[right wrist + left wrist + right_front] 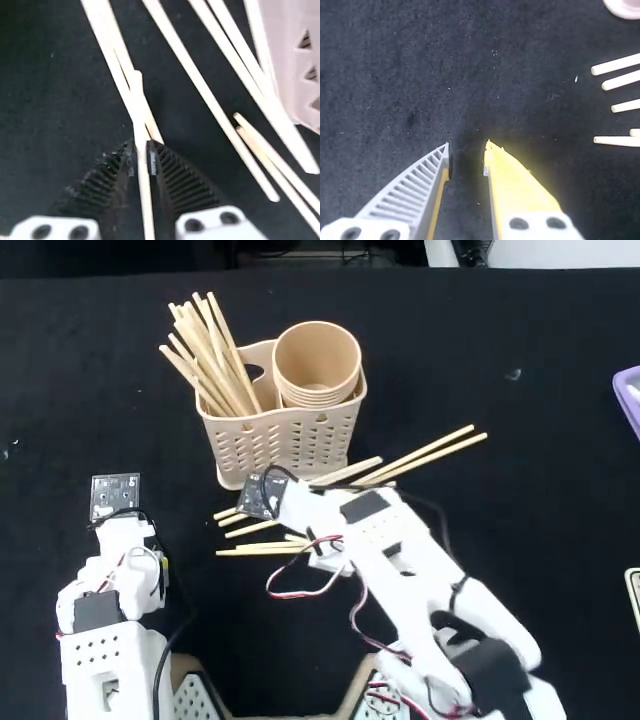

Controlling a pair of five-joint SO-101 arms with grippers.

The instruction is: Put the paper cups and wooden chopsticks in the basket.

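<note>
A black cloth-covered table (500, 340) is seen from above. Toward the back stands a beige perforated plastic basket (300, 445). One side of the basket holds a stack of tan paper cups (316, 362). The other side holds a leaning bundle of pale wooden chopsticks (208, 345) that fans out above the rim.

Just in front of the basket, more loose wooden chopsticks (430, 453) lie scattered flat on the table. Some touch or cross each other, and a few reach out to one side.

The white right arm (420, 580) stretches from the near edge, and its wrist sits over this scatter, close to the basket's front wall. In its wrist view, the right jaws are pinching a single wooden chopstick (138, 95) lengthwise between their ribbed black pads. This chopstick lies low against the table, on top of other loose sticks (200, 90), with the basket wall (290, 60) nearby.

The white left arm (110, 610) sits at the near left corner, well apart from the basket. The left jaws, one grey and one yellow, are spread a little, with nothing between them above bare black cloth. The ends of several loose chopsticks (615, 65) lie off to one side.
</note>
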